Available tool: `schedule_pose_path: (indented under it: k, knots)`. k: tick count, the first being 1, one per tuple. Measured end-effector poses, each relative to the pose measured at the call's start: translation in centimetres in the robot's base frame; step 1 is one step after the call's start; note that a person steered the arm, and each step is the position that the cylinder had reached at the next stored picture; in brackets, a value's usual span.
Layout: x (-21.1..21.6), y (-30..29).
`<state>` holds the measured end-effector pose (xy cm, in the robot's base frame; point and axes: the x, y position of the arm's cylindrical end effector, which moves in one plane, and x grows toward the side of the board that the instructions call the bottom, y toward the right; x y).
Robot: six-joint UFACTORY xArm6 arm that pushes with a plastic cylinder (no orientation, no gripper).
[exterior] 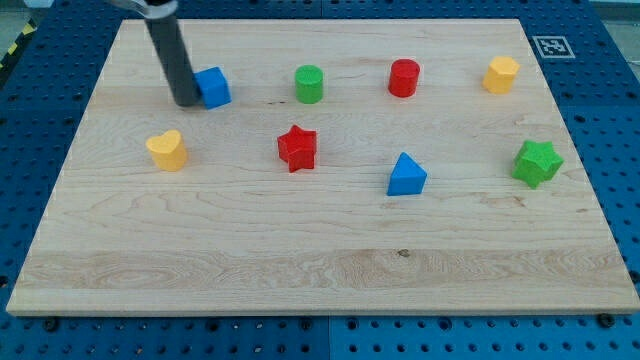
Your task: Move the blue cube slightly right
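Note:
The blue cube (213, 87) sits on the wooden board (320, 250) near the view's upper left. My dark rod comes down from the view's top left, and my tip (186, 101) rests on the board right against the cube's left side. I cannot tell whether they touch or a hair's gap separates them.
A green cylinder (309, 84), a red cylinder (404, 77) and a yellow block (501, 74) line up to the cube's right. A yellow heart (167, 150), a red star (297, 148), a blue triangle (406, 175) and a green star (537, 162) lie lower down.

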<state>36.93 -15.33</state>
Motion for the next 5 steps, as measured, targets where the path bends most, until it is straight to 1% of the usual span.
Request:
schedule_pose_path:
  k: [1,2,3,4,5]
  knots:
    - [1.4,5.8]
    - [2.1,5.1]
    - [3.9,-0.4]
    - [4.1,-7.4]
    - [1.7,-13.1]
